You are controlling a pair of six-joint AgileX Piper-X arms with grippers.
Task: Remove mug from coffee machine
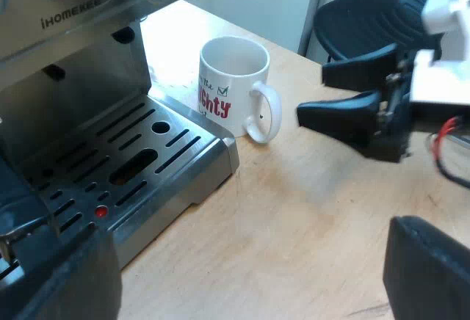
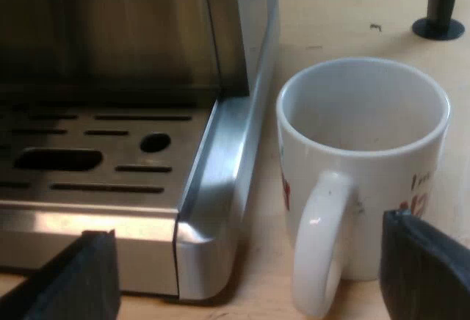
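Just beside the tray, the mug is seen upright on the table, seemingly empty. It is judged light, stiff, smooth and breakable, so its handle is best taken. The left gripper and right gripper are spread wide, nothing grasped.

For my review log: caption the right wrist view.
Open right gripper faces white ceramic mug on wooden table beside steel drip tray.

Bright, uneven light. The wooden table glares white behind the mug. The drip tray gleams along its steel rim, and the recess above it lies in shade.
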